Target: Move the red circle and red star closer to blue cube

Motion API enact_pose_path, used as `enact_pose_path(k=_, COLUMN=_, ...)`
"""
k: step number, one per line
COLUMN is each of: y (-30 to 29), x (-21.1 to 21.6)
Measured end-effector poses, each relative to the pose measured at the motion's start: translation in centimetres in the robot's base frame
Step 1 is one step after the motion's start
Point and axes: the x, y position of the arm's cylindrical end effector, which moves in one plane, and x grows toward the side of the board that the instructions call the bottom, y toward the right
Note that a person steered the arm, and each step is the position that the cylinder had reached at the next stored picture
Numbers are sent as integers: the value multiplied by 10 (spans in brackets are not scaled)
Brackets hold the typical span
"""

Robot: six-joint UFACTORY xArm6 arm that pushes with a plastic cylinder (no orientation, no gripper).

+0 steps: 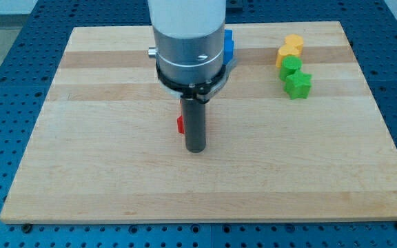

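Observation:
My tip point(196, 149) rests on the wooden board point(116, 172) near its middle. A red block point(180, 125) pokes out from behind the rod on its left side; only a small edge shows, so I cannot tell its shape. A second sliver of red point(182, 101) shows higher up, just under the arm's body. A blue block point(229, 45) peeks out at the right of the arm's body near the view's top; most of it is hidden.
At the view's upper right stand a yellow block point(294, 43), an orange-yellow block point(286, 55), a green block point(291, 67) and a green star point(298, 85), close together in a column. The arm's grey body point(190, 41) hides the top middle of the board.

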Motion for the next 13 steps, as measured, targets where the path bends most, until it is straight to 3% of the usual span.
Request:
enact_pose_path(k=6, y=-16, x=-31)
enact_pose_path(k=10, y=-16, x=-99)
enact_pose_path(k=13, y=-1, x=-104)
